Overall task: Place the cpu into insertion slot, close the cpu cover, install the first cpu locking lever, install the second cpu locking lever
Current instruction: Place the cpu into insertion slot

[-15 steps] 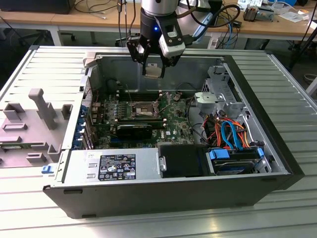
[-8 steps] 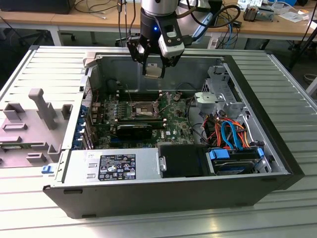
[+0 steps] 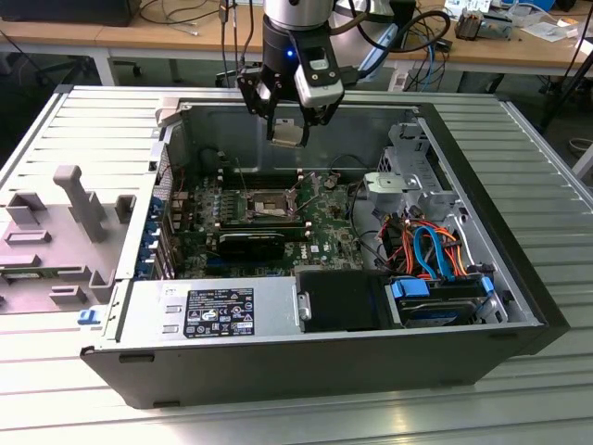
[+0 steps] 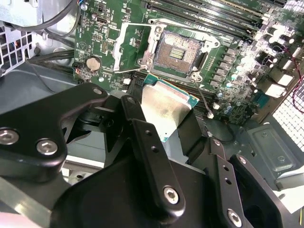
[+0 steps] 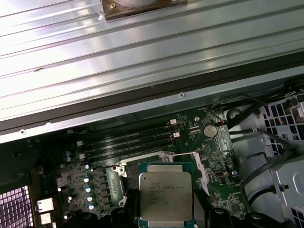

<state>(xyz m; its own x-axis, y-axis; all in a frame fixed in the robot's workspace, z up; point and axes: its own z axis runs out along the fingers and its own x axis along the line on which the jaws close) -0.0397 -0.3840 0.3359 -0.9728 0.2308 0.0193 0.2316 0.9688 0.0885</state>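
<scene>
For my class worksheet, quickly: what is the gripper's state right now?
Gripper: closed, holding the chip.

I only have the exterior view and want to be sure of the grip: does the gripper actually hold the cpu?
Observer: Yes. In the second wrist view the cpu sits clamped in the gripper, silver top facing the camera.
Operator: Is the insertion slot free?
Observer: Yes, the insertion slot is empty, its contact field bare.
Operator: And the cpu cover?
Observer: The cpu cover is swung open beside the slot, with the green board showing through its window.
</scene>
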